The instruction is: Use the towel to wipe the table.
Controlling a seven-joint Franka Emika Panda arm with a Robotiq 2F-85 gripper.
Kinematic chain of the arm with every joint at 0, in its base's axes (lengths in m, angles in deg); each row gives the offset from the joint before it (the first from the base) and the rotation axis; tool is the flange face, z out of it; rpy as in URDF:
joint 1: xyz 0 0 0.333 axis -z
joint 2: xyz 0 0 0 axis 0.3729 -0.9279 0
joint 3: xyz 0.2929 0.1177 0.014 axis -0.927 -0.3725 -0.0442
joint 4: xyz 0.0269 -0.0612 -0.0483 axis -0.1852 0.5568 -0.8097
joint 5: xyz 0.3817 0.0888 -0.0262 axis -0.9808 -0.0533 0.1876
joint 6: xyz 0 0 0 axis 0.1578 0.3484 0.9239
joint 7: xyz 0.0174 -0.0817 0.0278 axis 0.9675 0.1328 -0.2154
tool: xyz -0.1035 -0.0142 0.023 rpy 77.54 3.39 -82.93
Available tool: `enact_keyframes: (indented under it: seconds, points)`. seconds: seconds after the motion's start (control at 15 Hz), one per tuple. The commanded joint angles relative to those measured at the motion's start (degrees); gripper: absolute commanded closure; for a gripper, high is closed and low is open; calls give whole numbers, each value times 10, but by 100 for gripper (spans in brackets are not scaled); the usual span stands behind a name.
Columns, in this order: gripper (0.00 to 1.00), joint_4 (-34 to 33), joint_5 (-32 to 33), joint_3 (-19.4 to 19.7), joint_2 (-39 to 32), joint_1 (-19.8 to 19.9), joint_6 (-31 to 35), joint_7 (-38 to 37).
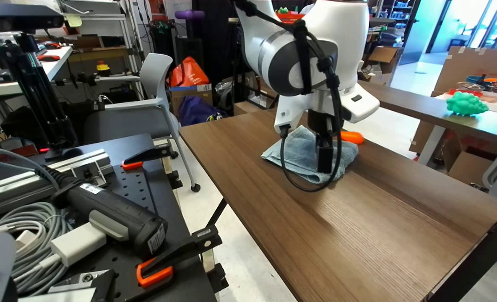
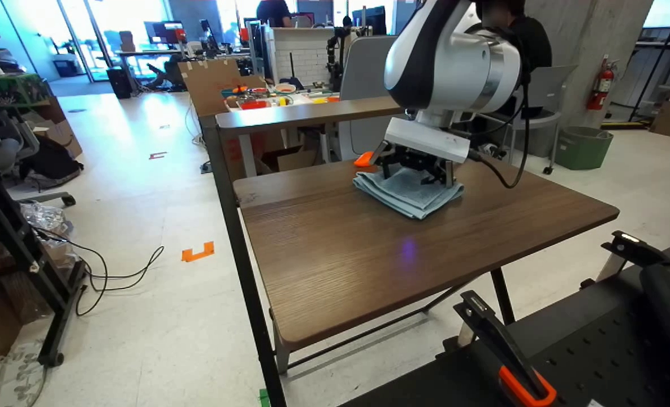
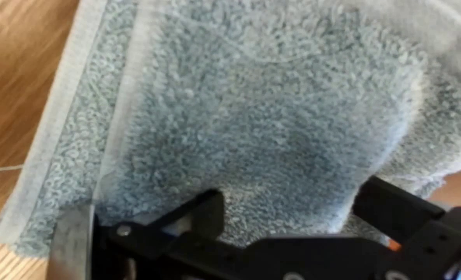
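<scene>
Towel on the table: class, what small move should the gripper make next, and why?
Probably close the gripper to pinch the towel: in the wrist view its fingers stand apart with cloth visible between them, and both exterior views show it down at the towel, which lies on the table.

The wrist view sits very near, looking down past the fingers (image 3: 397, 204), along its lower edge, onto the towel (image 3: 261, 116). Both exterior views look down at the fingers from farther off, on the bench (image 1: 137, 186) side of the table (image 2: 335, 265), and show both. In an exterior view a chair (image 1: 133, 122) shows left of the fingers; in an exterior view an extinguisher (image 2: 600, 86) shows beyond them, to the right.
</scene>
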Motion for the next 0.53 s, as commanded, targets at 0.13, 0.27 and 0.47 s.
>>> enact_keyframes:
  seconds: [0.13, 0.27, 0.47]
  points:
    - [0, 114, -43, -47, 81, -9, 17, 78]
    - [0, 169, -72, -94, 134, 23, 40, 119]
    - [0, 244, -142, -184, 216, 92, 75, 184]
